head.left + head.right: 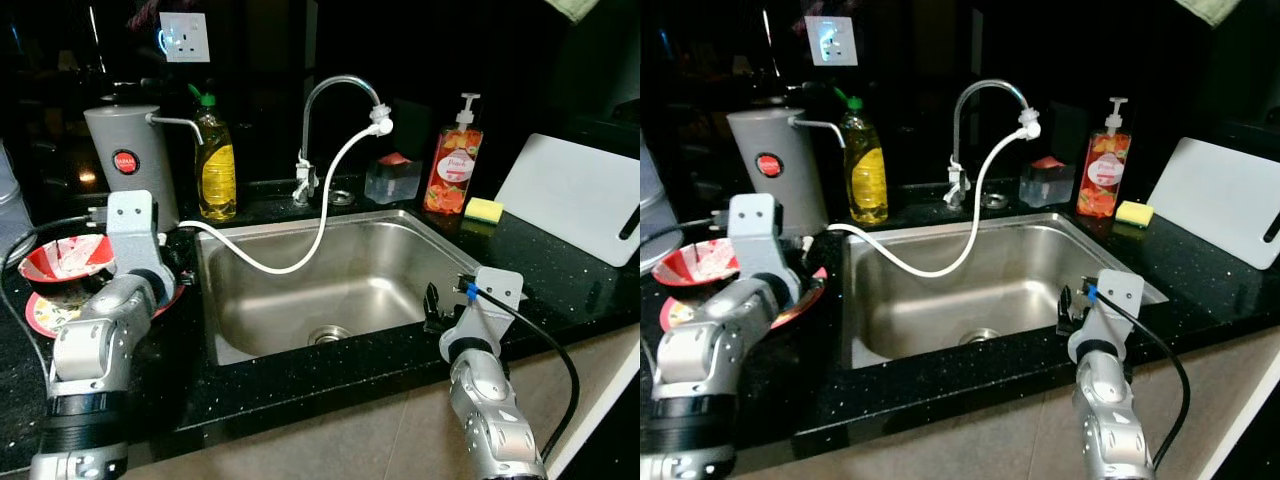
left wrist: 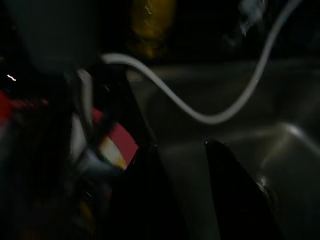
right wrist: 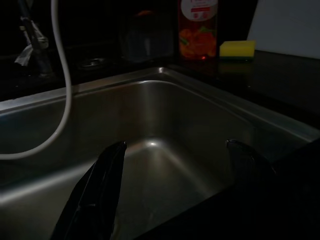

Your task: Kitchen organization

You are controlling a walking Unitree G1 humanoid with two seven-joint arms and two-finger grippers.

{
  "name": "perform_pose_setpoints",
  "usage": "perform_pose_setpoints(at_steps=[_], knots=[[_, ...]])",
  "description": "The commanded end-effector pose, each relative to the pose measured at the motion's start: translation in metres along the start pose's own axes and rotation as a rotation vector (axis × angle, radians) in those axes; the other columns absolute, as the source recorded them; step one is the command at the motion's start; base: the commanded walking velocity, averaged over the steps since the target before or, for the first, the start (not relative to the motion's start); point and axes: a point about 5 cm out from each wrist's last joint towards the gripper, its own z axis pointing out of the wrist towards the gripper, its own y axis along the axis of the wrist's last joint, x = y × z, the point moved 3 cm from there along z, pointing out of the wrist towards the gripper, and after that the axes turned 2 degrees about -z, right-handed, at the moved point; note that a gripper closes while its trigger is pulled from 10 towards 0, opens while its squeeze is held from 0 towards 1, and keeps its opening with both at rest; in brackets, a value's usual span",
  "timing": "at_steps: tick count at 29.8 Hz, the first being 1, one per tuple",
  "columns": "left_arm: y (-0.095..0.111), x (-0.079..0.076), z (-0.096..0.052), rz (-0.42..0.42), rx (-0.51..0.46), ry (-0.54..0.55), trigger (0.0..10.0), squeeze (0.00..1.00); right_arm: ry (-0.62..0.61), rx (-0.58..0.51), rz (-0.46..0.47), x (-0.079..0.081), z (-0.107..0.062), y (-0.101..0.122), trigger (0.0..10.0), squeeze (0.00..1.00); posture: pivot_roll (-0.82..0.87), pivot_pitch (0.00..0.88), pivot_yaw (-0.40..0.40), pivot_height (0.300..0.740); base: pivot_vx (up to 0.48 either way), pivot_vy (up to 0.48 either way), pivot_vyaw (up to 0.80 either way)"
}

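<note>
The red-and-white bowl [image 1: 66, 262] is stacked on a red-rimmed plate [image 1: 45, 312] on the black counter [image 1: 560, 270], left of the steel sink [image 1: 330, 290] and near the grey kettle [image 1: 130, 160]. Both dishes are judged to be ceramic or melamine: stiff, moderately heavy for their size, glossy and likely slippery if wet, and breakable if dropped on the stone top or into the basin. The bowl would best be taken at its rim, one finger inside and one outside, and lifted clear before the plate is touched, since the plate lies flat and offers only a thin edge. The bowl is patterned red on white, and something pale can be seen inside it; what it is cannot be told. The left claw [image 2: 180, 150] is held just right of the dishes, at the sink's left edge, with its fingers spread and nothing between them. The right claw [image 3: 175, 150] is poised over the sink's near right rim, fingers wide apart and empty. A white hose [image 1: 320, 230] droops from the tap [image 1: 340, 100] across the basin toward the kettle and could be snagged.
</note>
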Motion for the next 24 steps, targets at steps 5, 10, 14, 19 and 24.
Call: perform_pose_setpoints(at_steps=[5,10,14,19,24], knots=[[-0.022,-0.002,-0.001,0.007,0.049,0.046,10.0,0.00,-0.012,-0.007,-0.001,-0.004,0.000,0.003,10.0,0.00,-0.06,0.000,-0.022,0.740,0.000,0.000,0.00],[-0.026,0.003,-0.002,0.003,0.060,0.067,10.0,0.00,-0.013,-0.006,-0.002,-0.005,0.000,0.003,10.0,0.00,-0.06,0.000,-0.025,0.740,0.000,0.000,0.00],[-0.025,0.010,-0.003,0.022,0.056,0.111,10.0,0.00,-0.012,-0.006,-0.001,-0.004,0.000,0.003,10.0,0.00,-0.06,0.000,-0.025,0.740,0.000,0.000,0.00],[-0.024,0.024,-0.005,0.052,0.049,0.186,10.0,0.00,-0.010,-0.006,0.002,-0.003,0.000,0.002,10.0,0.00,-0.06,0.000,-0.024,0.740,0.000,0.000,0.00],[-0.023,0.036,-0.006,0.064,0.049,0.253,10.0,0.00,-0.012,-0.006,0.002,-0.004,0.000,0.002,10.0,0.00,-0.06,0.000,-0.023,0.740,0.000,0.000,0.00]])
